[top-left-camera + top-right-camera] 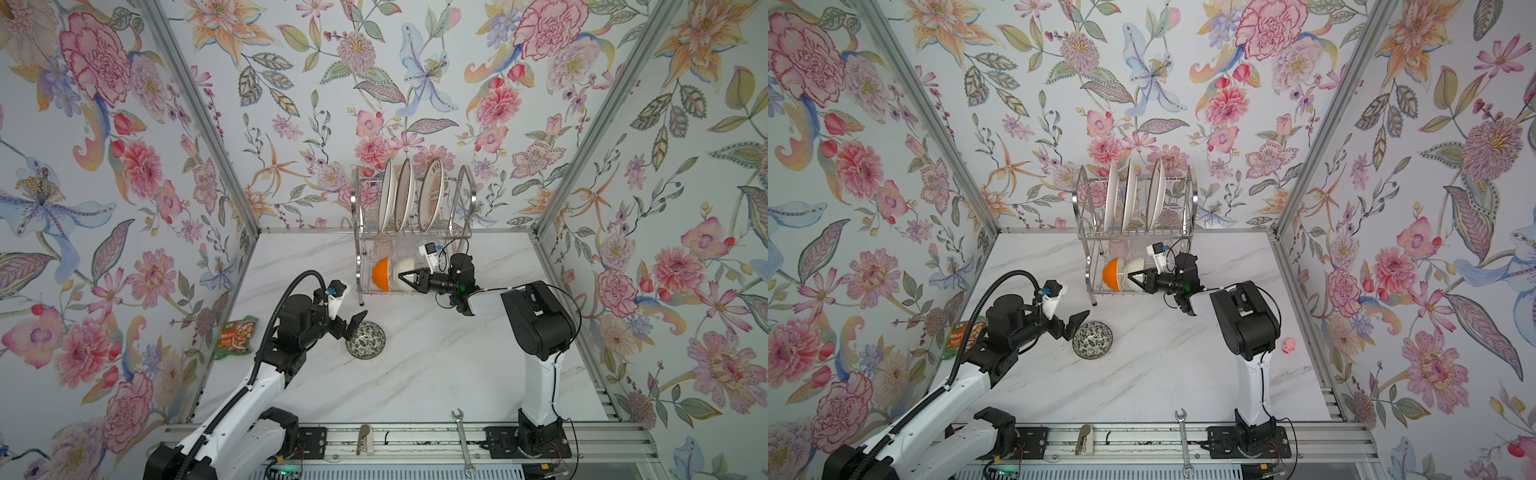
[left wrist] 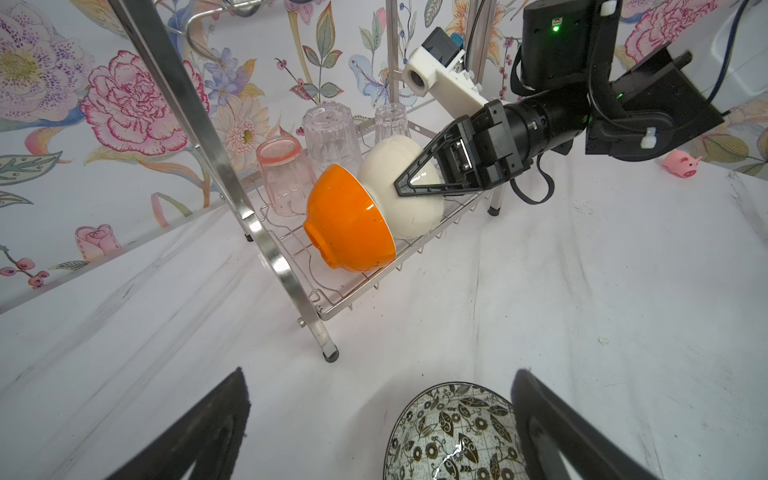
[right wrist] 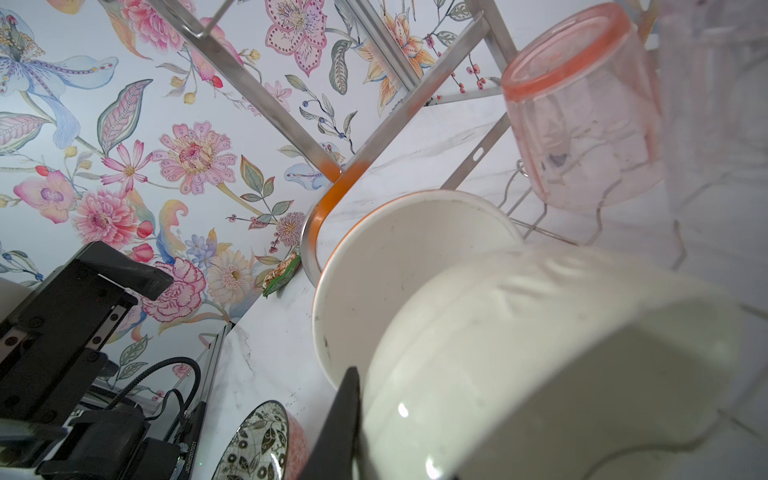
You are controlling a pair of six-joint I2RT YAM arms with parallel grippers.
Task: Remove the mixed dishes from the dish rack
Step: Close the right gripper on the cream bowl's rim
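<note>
We observe a white marble tabletop (image 1: 436,374) carrying the dish rack (image 1: 354,208), a patterned bowl (image 1: 368,343), a snack packet (image 1: 237,336) and a pink pig toy (image 1: 1288,345).

The two-tier steel wire dish rack (image 2: 266,245) gleams, polished; the round orange bowl (image 2: 349,224) is glossy glazed ceramic; the white marble-patterned tabletop (image 2: 540,311) looks smooth and matt.

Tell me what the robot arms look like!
Both arms are white with chunky black joints. The left arm carries a ribbed black hose; the right arm has thin black wires. The left gripper and right gripper have black triangular fingers, white camera blocks.
</note>
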